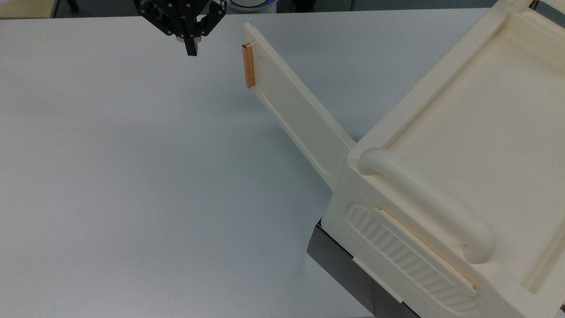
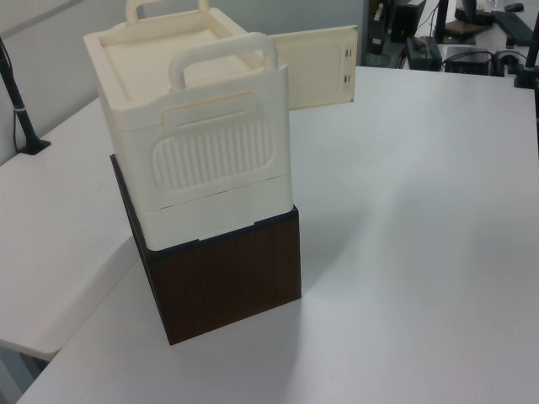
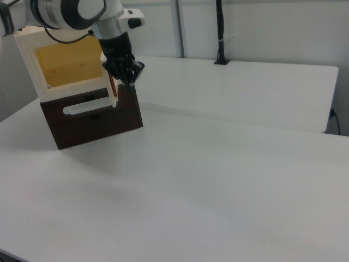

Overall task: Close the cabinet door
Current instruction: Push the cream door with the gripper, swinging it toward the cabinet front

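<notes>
Top view, cabinet door (image 1: pixel 295 110) swung wide open from cabinet (image 1: pixel 459 176), pincer (image 1: pixel 191 47) pressed closed, empty, apart from door's copper strip (image 1: pixel 249 66)

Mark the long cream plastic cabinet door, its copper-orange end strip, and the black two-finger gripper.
long cream plastic cabinet door (image 1: pixel 300 119): top view, mid inner face.
copper-orange end strip (image 1: pixel 249 66): top view, strip's middle.
black two-finger gripper (image 1: pixel 191 49): top view, at its closed fingertips.

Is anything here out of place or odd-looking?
The cabinet door stands swung wide open from the cabinet, which sits on a dark wooden box. The gripper, shut, hangs apart from the door's free end. Nothing looks spilled or broken.
</notes>
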